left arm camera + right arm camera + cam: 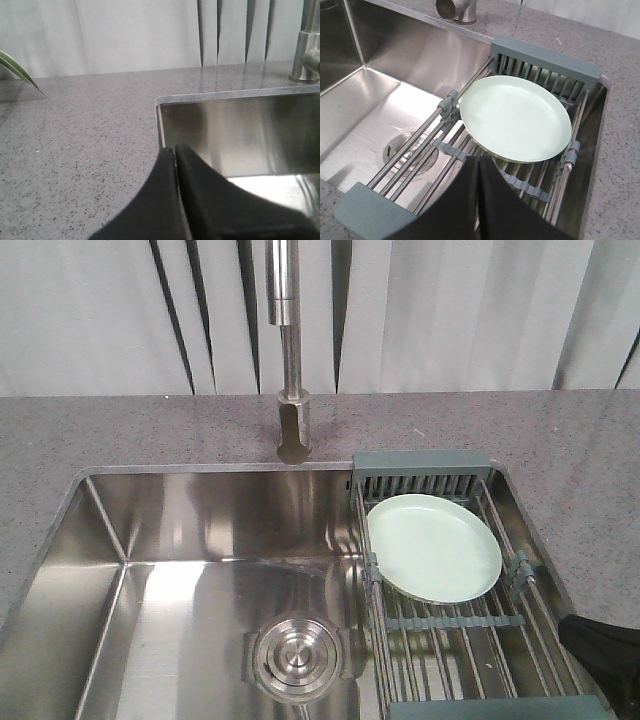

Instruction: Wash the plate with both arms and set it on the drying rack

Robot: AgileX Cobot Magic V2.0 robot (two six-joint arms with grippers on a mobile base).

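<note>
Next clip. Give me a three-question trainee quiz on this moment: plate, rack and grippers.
1. True or false: the plate lies flat on the rack over the right side of the sink.
2. Where is the left gripper? A) over the sink's left edge, by the counter; B) clamped on the plate; C) around the faucet.
3. Fill in: the right gripper hovers with its fingers ____, to the right of the plate.

Key: 1 true. 2 A. 3 shut; it holds nothing.
</note>
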